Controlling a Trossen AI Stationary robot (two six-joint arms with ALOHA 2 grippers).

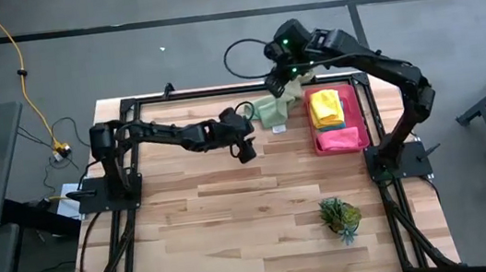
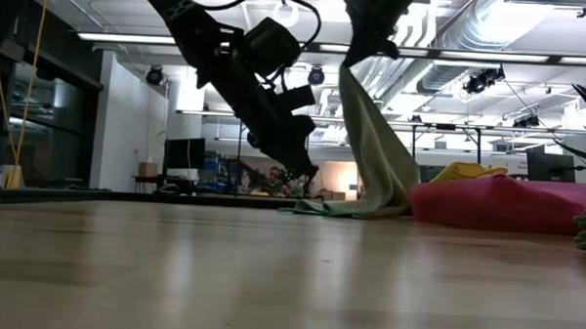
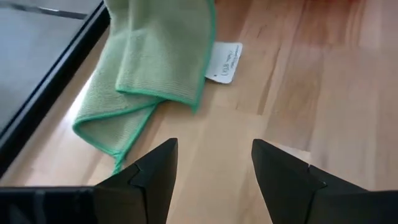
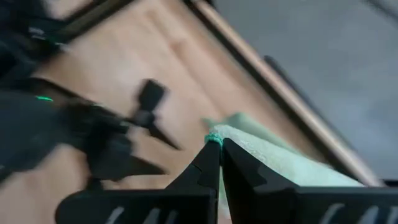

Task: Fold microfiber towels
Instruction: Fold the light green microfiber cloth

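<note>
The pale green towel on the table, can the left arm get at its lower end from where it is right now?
Probably yes. The left gripper is open and empty, just short of the pale green towel, with only bare table between them. The right gripper pinches the towel's upper corner, holding it up, away from the lower end.

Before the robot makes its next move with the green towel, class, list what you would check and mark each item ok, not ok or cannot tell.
1. Right gripper pinches the green towel by its edge: ok.
2. Left gripper open, holding nothing: ok.
3. Towel lifted fully off the table: not ok, its lower end lies on the wood.
4. Towel flat and unfolded: not ok, it hangs bunched.
5. Other towels stacked in the pink tray: ok.
6. Plant away from the work: ok.
</note>
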